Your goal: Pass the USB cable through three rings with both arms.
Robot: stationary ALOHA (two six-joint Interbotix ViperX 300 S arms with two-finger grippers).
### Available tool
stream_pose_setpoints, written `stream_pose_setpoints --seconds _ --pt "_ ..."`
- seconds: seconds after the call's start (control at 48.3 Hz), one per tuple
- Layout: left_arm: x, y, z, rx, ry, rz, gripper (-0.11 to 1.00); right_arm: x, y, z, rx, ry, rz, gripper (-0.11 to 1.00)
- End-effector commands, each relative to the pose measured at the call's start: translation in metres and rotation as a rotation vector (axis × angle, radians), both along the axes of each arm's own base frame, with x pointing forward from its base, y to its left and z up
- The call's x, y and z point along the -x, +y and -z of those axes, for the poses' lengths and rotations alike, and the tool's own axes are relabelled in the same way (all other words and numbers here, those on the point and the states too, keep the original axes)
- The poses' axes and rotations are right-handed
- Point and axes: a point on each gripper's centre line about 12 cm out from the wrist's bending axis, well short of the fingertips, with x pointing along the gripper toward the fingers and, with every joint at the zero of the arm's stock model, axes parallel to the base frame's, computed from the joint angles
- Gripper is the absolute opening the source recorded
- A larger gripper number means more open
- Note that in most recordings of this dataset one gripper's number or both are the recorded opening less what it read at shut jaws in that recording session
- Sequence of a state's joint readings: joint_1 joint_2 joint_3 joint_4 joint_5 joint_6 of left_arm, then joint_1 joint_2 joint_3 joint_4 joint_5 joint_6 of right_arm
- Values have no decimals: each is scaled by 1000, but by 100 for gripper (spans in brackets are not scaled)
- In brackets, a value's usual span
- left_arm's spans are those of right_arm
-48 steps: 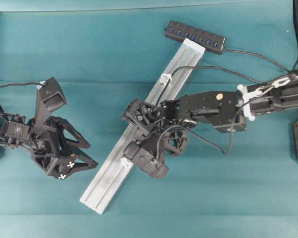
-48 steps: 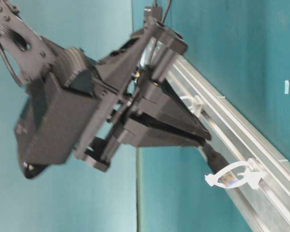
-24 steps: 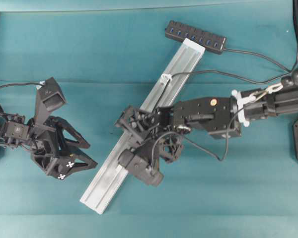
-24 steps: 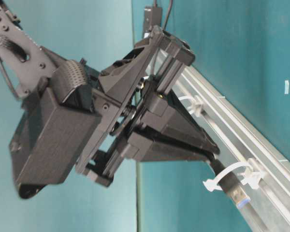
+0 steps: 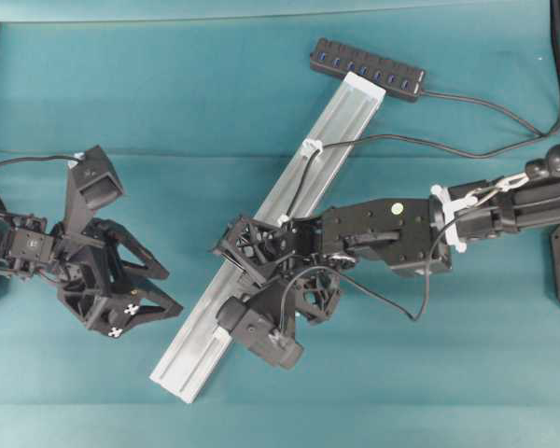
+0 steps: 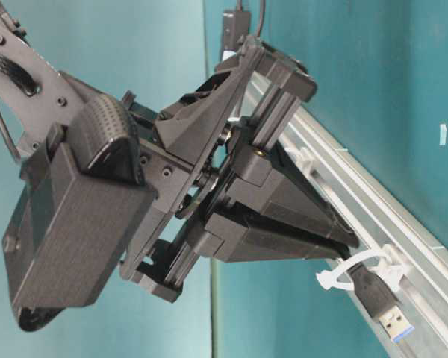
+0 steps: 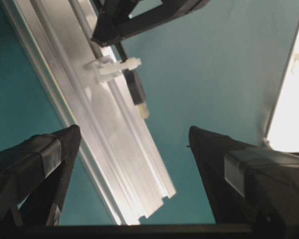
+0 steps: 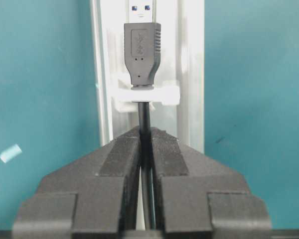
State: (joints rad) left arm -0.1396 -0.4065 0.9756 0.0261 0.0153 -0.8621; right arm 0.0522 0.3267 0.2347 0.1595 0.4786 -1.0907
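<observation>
Right gripper (image 8: 145,149) pinching cable (image 8: 145,124) just behind plug, feeding it through ring (image 8: 145,95) nearest rail's (image 5: 201,350) lower end, apparently the last; left gripper (image 7: 134,144) spread wide, waiting.

A teal tabletop (image 5: 168,93) carries a silver aluminium rail (image 5: 350,112) running diagonally, a black USB hub (image 5: 367,69) at its upper end.
</observation>
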Motion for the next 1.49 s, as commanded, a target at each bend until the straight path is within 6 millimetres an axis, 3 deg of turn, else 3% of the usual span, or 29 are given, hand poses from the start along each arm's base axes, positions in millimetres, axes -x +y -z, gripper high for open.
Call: stream_pose_setpoints --seconds 0.0,0.228,0.393,0.559,0.869,1.076,1.47 --pt "-1 -1 -10 4 -35 4 94 -3 7 -2 -17 -12 11 8" --pt "-1 -4 -10 5 -35 14 94 -4 9 1 -22 -20 17 8" --pt "-4 -18 -6 34 -39 43 94 -8 11 1 -23 -26 16 8" --pt "-17 -31 11 116 -50 31 94 -10 10 0 -25 -33 22 8" --pt "-46 -39 47 85 15 43 94 -9 9 -1 -27 -29 25 8" --pt "-55 -33 73 60 73 28 94 -8 9 0 -27 -26 25 8" --pt "-66 -22 71 71 12 -4 93 -10 6 -1 -27 -29 31 8"
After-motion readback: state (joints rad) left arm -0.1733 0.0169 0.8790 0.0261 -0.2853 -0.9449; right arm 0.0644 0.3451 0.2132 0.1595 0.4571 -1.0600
